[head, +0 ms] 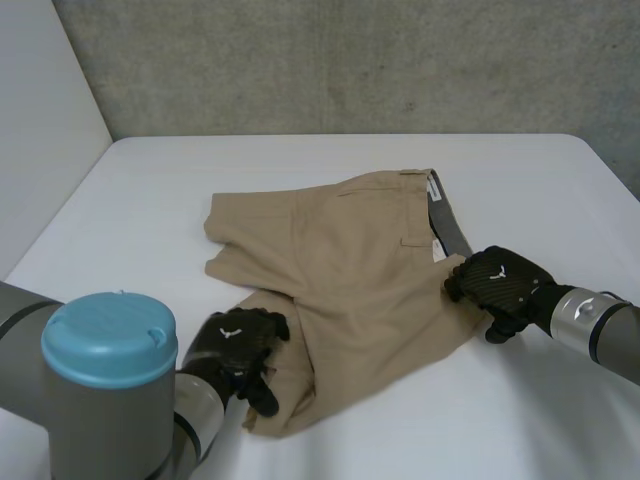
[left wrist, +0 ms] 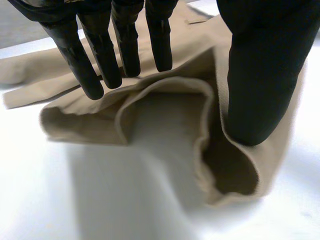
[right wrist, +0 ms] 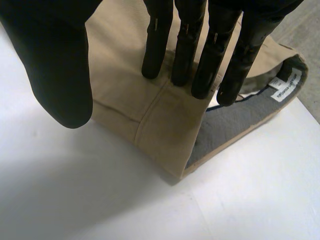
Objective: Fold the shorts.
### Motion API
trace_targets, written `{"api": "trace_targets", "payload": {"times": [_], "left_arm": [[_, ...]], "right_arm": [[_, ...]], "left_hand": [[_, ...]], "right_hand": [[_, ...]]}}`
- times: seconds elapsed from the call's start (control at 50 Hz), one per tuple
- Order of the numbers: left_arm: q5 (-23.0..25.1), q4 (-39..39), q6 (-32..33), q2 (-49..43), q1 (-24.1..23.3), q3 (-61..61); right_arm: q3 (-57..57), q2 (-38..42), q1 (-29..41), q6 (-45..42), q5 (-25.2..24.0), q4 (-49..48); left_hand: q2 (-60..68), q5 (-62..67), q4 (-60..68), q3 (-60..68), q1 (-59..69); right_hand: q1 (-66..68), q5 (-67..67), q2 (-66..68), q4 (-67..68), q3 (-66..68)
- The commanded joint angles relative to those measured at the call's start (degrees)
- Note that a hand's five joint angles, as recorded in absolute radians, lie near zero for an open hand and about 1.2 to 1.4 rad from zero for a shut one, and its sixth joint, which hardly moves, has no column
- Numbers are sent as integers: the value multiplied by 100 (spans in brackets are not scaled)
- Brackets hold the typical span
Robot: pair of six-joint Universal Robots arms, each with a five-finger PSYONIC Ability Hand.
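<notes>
Head view: shorts [head: 350, 270] are laid at the middle of the table [head: 150, 200], waistband [right wrist: 235, 120] toward the right edge. Left hand [head: 235, 345] is spread over the bunched leg hem [left wrist: 120, 110]. Right hand [head: 500, 285] is laid flat on the waistband, thumb off the cloth. Nothing is clamped. Only one layer could be caught at the hem, so a skewed fold is risked.

Soft, even light brightens the white tabletop [head: 150, 200]. The shorts [head: 350, 270] cast a faint shadow along their near edge, and their leg opening [left wrist: 230, 175] is dark inside.
</notes>
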Motion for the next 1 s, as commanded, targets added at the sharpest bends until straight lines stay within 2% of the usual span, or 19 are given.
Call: {"api": "trace_targets", "payload": {"times": [0.02,0.22,0.3,0.36,0.52,0.64,0.74,0.84,0.92,1.0], "left_arm": [[-164,326,105,-158,290,14],[-182,545,519,-405,704,111],[-182,607,519,-422,818,129],[-182,607,527,-422,888,164],[-191,598,527,-124,941,208],[-156,572,519,552,1029,226],[-86,397,527,1220,950,50],[361,-86,475,1677,468,-100],[573,-420,405,1687,107,-135],[548,-605,404,1617,-148,-249]], "right_arm": [[-197,309,13,-2,166,-109],[-391,556,40,-11,483,-548],[-408,600,110,-11,553,-812],[-408,617,136,-2,580,-970],[-426,424,277,182,624,-936],[-426,46,505,1078,816,-936],[-566,-104,891,1720,1536,-936],[-987,45,1418,2045,2765,-796],[-1505,405,1831,2055,3241,-445],[-1840,678,1929,2107,3330,-233]], "left_hand": [[461,402,421,453,447],[461,402,421,453,447],[461,402,421,453,447],[461,402,421,453,447],[411,352,371,403,397],[377,318,337,369,363],[461,402,421,453,447],[495,436,455,487,481],[512,453,472,504,498],[495,436,455,487,481]], "right_hand": [[650,234,154,285,285],[1406,990,910,1041,1041],[2699,2283,2203,2334,2334],[4967,4552,4471,4603,4603],[5001,4585,4505,4636,4636],[5001,4585,4505,4636,4636],[5001,4585,4505,4636,4636],[5001,4585,4505,4636,4636],[5001,4585,4505,4636,4636],[5001,4585,4505,4636,4636]]}}
